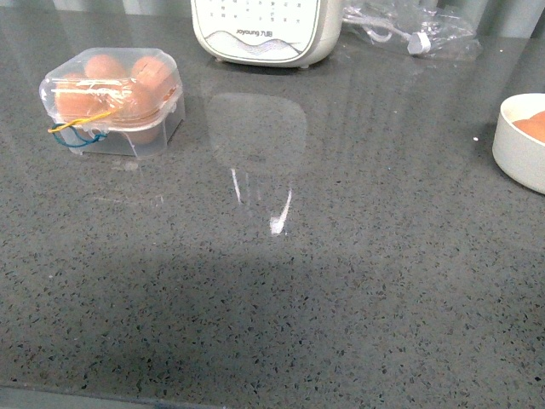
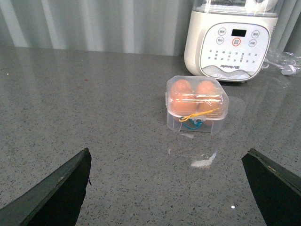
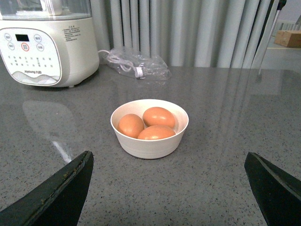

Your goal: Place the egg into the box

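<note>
Egg (image 3: 159, 117) waits with two others in the white bowl (image 3: 150, 146), far right of the counter | box (image 1: 115, 102) far left, lid down over eggs, cord (image 1: 81, 128) across its front | left gripper (image 2: 164, 188) spread wide, facing box | right gripper (image 3: 167, 188) spread, empty, egg ahead between its fingers.

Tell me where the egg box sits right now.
In the front view the box sits closed at the far left of the counter, left of the white appliance; the bowl is at the right edge.
</note>
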Controlling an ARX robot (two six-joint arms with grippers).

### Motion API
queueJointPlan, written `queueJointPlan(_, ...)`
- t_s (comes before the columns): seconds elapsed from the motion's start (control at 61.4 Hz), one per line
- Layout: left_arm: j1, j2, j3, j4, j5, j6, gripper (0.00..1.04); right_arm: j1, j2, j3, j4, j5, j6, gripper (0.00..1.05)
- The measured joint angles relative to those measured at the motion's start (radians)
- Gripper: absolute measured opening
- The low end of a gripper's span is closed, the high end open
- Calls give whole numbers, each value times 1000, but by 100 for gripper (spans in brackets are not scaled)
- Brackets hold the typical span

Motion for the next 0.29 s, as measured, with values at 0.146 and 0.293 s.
queueJointPlan(0.146, 0, 0, 0, 0, 0, 0, 98, 0, 0, 0, 0, 0, 0, 97)
queueJointPlan(0.293, 0, 0, 0, 0, 0, 0, 98, 0, 0, 0, 0, 0, 0, 97)
